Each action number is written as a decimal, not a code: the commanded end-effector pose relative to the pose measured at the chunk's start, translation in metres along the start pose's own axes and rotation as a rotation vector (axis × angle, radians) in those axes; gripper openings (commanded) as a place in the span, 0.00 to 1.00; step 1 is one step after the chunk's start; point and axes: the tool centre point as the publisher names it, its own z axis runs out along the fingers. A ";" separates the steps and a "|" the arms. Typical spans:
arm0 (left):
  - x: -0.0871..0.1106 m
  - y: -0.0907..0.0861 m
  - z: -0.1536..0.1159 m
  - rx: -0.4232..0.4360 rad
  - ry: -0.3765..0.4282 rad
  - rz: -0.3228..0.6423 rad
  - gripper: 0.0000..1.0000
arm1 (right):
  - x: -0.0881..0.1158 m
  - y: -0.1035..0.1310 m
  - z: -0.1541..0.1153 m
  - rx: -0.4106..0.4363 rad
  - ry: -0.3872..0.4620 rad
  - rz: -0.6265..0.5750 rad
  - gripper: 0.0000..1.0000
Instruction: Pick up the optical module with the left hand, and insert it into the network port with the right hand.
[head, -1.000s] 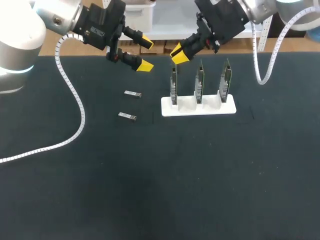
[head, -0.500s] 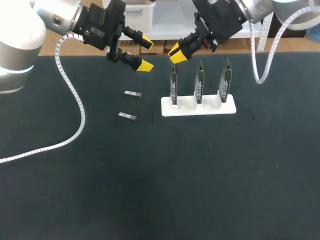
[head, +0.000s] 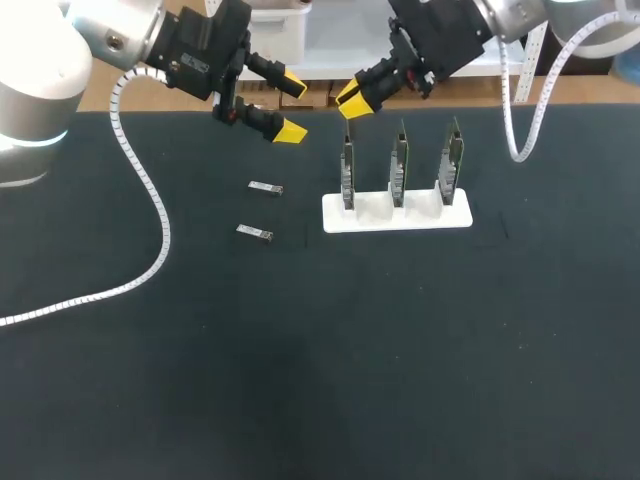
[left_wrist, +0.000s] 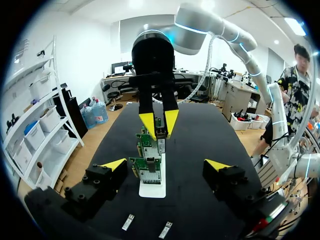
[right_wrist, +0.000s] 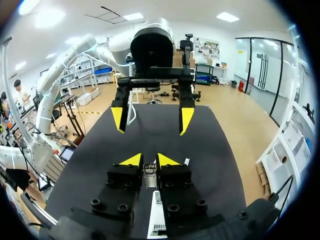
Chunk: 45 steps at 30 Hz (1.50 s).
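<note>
Right gripper (head: 350, 100), its yellow tips pinched close on a small module (left_wrist: 160, 142), had drifted a little toward the far edge of the table (head: 300, 380) over the last second. It hung above and just behind the leftmost of three circuit boards (head: 347, 170), which stood upright in a white stand (head: 395, 215). That looked like lining up for the insertion rather than the push itself, and the module had not yet met a port. Left gripper (head: 291, 108) had not moved and hovered with its fingers spread wide and empty. Two spare modules (head: 265, 187) lay flat on the table, near the stand's left end. From overhead the held module was hidden by the tips, and the ports were too small to make out.
</note>
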 end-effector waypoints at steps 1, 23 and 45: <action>-0.001 0.000 0.000 0.001 0.006 -0.003 1.00 | 0.002 -0.005 0.005 -0.006 0.006 0.005 0.00; -0.001 0.000 0.000 0.001 0.006 -0.003 1.00 | 0.003 -0.020 -0.002 0.019 0.007 0.019 0.00; -0.001 0.000 0.000 0.001 0.006 -0.003 1.00 | 0.016 -0.029 0.011 -0.003 0.035 0.057 0.00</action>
